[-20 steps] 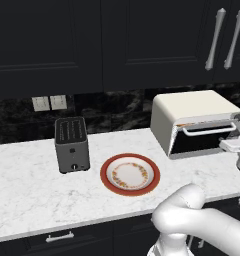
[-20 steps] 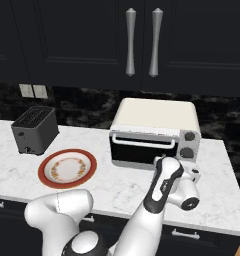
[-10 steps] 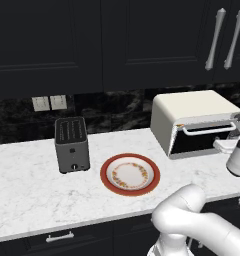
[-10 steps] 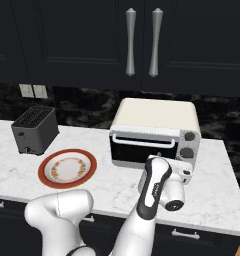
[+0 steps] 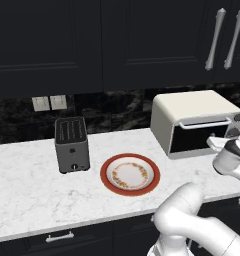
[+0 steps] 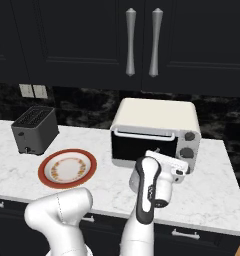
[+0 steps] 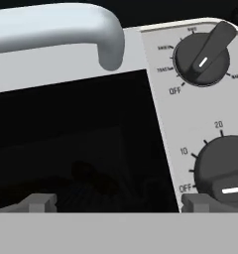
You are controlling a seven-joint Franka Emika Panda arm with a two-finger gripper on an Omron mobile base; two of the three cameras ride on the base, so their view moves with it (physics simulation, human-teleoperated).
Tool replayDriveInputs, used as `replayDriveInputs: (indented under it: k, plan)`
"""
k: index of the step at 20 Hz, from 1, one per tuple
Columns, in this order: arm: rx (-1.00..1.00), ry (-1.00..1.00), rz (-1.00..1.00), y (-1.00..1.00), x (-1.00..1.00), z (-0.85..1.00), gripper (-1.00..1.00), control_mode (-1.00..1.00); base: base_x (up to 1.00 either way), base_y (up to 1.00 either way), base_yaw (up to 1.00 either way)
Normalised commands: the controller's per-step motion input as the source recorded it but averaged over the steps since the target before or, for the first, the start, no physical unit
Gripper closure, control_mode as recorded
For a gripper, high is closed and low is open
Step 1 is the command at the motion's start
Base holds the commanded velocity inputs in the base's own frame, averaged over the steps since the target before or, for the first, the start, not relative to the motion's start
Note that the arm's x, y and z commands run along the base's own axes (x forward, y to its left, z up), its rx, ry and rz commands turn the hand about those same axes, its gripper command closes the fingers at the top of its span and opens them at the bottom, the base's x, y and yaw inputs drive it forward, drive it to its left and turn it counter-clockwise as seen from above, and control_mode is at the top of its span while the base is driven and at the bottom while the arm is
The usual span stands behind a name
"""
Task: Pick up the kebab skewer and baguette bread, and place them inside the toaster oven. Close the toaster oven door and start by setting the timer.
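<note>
Hand view: the open gripper [image 7: 119, 203] faces the closed oven door [image 7: 76, 144], one fingertip [image 7: 200, 202] low beside the timer knob [image 7: 225, 173], likely lined up to turn it. Oven [image 6: 154, 131] sits on the counter [image 6: 212, 195].

On the toaster oven [image 7: 165, 124] control panel, "OFF" reads at the lower left of the upper knob [image 7: 203, 57]; the other small words around that dial are too blurred to read. Around the lower knob [image 7: 222, 168] stand "OFF", "10" and "20".
</note>
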Motion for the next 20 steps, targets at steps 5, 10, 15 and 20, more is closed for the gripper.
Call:
replayDriveInputs:
  k: [5,10,15,20]
  plan:
    - [0.0,-0.01,0.0,0.0,0.25,0.0,-1.0,-1.0,0.0,0.0,0.0]
    - [0.0,-0.01,0.0,0.12,-0.06,0.0,-1.0,-1.0,0.0,0.0,0.0]
    - [0.0,0.0,0.04,-0.34,-0.51,0.03,-1.0,-1.0,0.0,0.0,0.0]
    - [0.0,0.0,0.02,-0.65,-0.37,0.1,-1.0,-1.0,0.0,0.0,0.0]
